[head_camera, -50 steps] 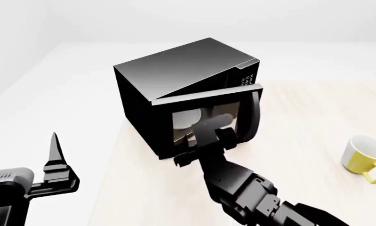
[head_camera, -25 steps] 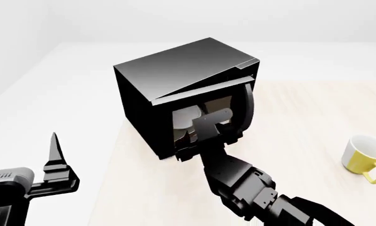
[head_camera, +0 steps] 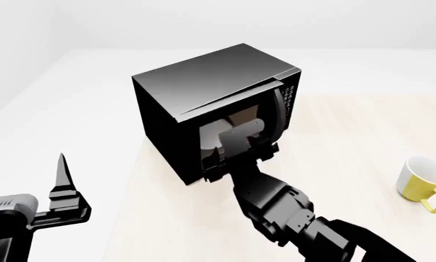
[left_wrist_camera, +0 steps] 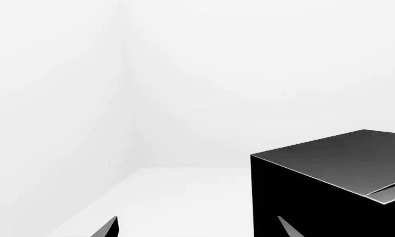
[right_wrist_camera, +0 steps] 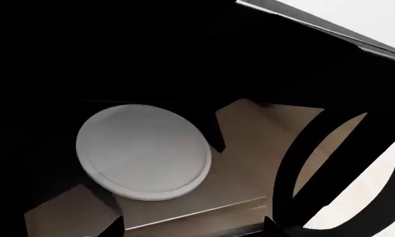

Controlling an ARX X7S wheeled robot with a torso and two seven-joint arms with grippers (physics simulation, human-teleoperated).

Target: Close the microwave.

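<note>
The black microwave (head_camera: 203,82) stands on the light wooden table (head_camera: 348,142). Its glass door is almost shut, with a narrow gap left at the keypad (head_camera: 291,94) side. The curved handle (head_camera: 279,112) is close to the keypad panel. My right gripper (head_camera: 237,143) is open and empty, and its fingers rest against the door glass. In the right wrist view the right gripper (right_wrist_camera: 192,229) faces the white turntable (right_wrist_camera: 144,150) through the glass, with the handle (right_wrist_camera: 316,163) beside it. My left gripper (head_camera: 25,172) is open and empty at the lower left, well clear of the microwave (left_wrist_camera: 329,187).
A yellow mug (head_camera: 422,180) stands on the table at the far right. The table's left edge (head_camera: 134,180) runs just left of the microwave. White floor and walls lie beyond.
The microwave door has swung from partly open to almost shut. My right gripper has moved forward with it, against the glass. The left arm has not moved.
</note>
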